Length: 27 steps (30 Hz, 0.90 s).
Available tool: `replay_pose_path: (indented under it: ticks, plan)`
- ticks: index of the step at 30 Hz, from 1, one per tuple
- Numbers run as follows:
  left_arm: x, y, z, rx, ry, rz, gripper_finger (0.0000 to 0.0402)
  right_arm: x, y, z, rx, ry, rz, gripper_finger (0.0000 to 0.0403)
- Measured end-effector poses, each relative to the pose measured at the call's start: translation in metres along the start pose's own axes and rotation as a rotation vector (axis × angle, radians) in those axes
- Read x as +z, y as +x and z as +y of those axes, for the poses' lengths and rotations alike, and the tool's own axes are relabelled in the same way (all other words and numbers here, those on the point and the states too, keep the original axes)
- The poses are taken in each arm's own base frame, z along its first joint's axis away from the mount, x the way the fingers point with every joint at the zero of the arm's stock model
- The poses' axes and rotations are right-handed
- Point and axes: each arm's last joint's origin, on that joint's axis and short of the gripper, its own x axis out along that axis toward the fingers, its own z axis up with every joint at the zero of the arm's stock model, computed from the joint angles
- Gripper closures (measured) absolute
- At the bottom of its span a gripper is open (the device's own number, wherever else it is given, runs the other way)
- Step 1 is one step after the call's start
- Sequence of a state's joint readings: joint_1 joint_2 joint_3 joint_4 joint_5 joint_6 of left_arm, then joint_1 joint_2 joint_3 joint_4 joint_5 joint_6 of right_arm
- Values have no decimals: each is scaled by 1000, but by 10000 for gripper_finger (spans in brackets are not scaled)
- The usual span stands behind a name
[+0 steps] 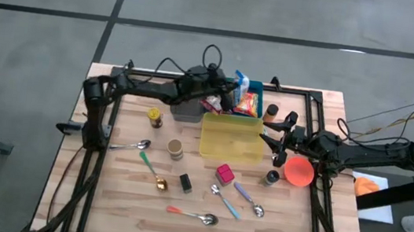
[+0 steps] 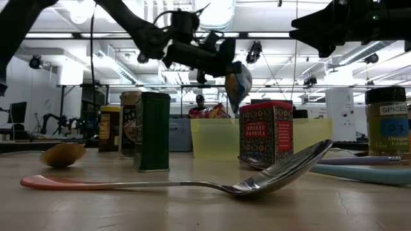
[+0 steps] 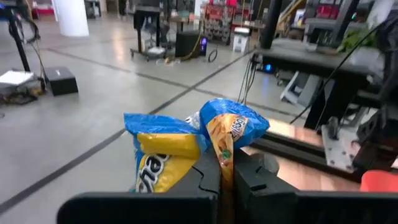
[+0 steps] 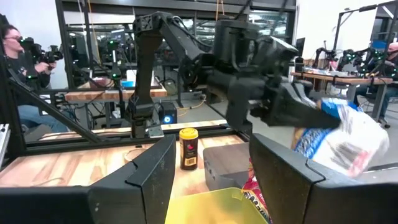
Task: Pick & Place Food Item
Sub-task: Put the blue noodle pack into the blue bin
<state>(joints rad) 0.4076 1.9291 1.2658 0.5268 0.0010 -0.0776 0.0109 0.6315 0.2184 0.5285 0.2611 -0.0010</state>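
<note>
One blue chip bag (image 3: 193, 140) clamped in left end effector (image 1: 229, 96) above teal bin (image 1: 230, 137); best lowered well inside before release. Right end effector (image 1: 279, 137) parted, empty.

Grey floor (image 1: 28, 94) w/ dark seams; white pillar (image 3: 71, 15); ceiling lights (image 2: 83, 9); lab benches.
</note>
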Motion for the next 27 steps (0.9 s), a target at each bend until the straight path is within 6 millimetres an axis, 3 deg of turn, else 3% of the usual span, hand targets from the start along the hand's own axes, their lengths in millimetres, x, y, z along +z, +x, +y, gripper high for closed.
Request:
replay_pose_path:
  ticks: [12,22,27]
  plan:
    - [-30,17,3,20,-1,148,394,0,0,0,-1,0,0,199]
    - [-35,16,7,42,-28,202,392,0,0,0,-1,0,0,199]
    - [-35,16,7,29,-29,208,348,0,0,0,-1,0,0,199]
